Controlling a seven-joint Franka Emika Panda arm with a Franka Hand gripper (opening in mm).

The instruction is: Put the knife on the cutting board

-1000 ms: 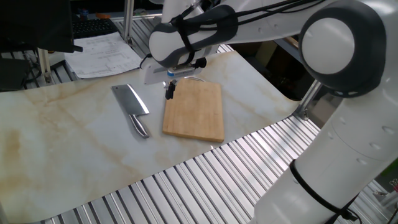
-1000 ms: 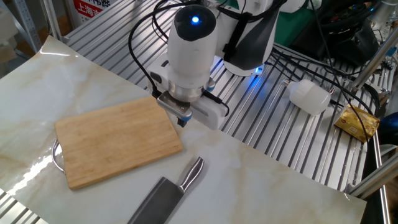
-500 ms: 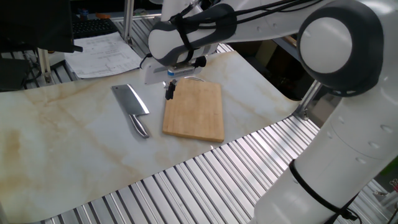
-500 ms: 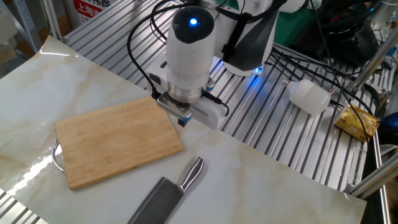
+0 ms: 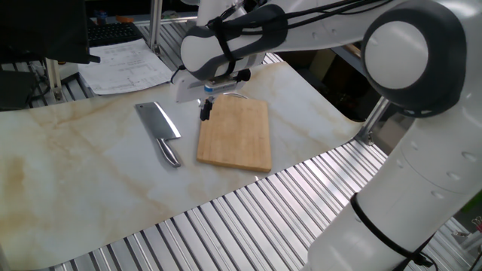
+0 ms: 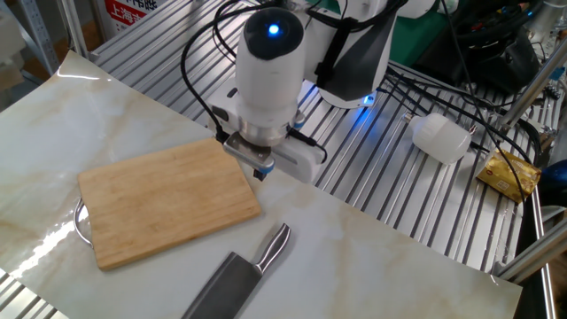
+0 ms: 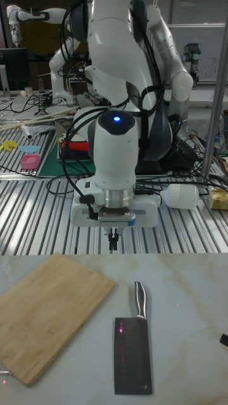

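The knife [image 5: 160, 129] is a silver cleaver lying flat on the marble table, left of the cutting board [image 5: 236, 135] in one fixed view. In the other fixed view the knife [image 6: 239, 276] lies in front of the tan board [image 6: 159, 202]. The tall fixed view shows the knife [image 7: 133, 347] right of the board [image 7: 47, 312], handle pointing toward the arm. My gripper [image 5: 205, 111] hangs above the table by the board's far corner, fingers close together and holding nothing. It also shows as the gripper [image 6: 259, 170] and the gripper [image 7: 113, 241], apart from the knife.
Papers [image 5: 124, 64] lie at the far table edge. A white cylinder [image 6: 440, 138] and a yellow packet [image 6: 509, 174] rest on the slatted metal frame beside the arm's base. A metal loop [image 6: 80, 223] sticks out from the board's end.
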